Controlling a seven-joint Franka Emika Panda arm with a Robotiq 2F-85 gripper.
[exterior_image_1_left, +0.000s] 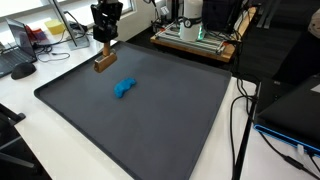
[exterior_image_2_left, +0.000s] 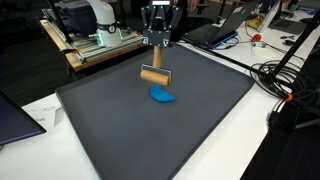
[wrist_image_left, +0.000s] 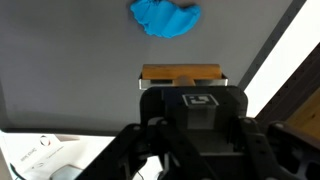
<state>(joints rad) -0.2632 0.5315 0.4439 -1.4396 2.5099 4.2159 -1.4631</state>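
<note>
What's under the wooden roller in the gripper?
Only grey mat; the blue lump lies beside the wooden roller, not under it. The spot directly beneath is hidden.

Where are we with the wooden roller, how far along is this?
Done: the gripper is shut on the wooden roller, which looks lifted off the dark mat. In hand: the roller hangs near the blue crumpled object, apart from it. Left: the roller is not yet set down, and the blue object lies free on the mat.
</note>
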